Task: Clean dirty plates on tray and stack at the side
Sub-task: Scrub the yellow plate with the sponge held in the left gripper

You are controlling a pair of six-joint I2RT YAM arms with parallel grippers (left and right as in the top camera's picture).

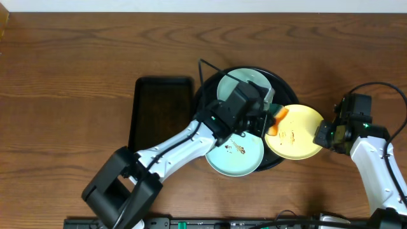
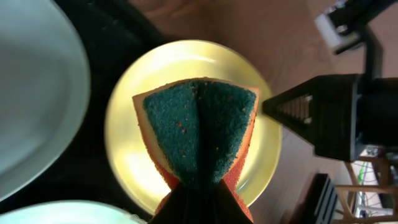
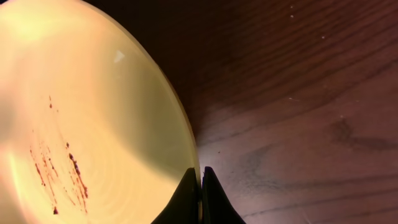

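The yellow plate is seen lying across the tray's right rim, partly over the tray and partly out over the table. The two mint plates are seen inside the tray, one at its far side and one at its near side.

The yellow plate is judged to be light, stiff and smooth, so slipping under a sideways push is to be expected. It may also be breakable if dropped. The rim is the only practical place for a hold, and it is pinched there, at the point farthest from the tray, by the right gripper, whose fingers are closed on the thin edge. A folded sponge is clamped in the left gripper, green scouring face turned away from the plate. The sponge is judged soft and yielding, so only moderate pressure would be borne by the one-sided pinch.

The brown smears on the plate are shown clearly in the right wrist and overhead views; in the left wrist view they are hidden by the sponge. The layout of all three plates is given only by the overhead view. Whether the sponge touches the plate cannot be told from any view.
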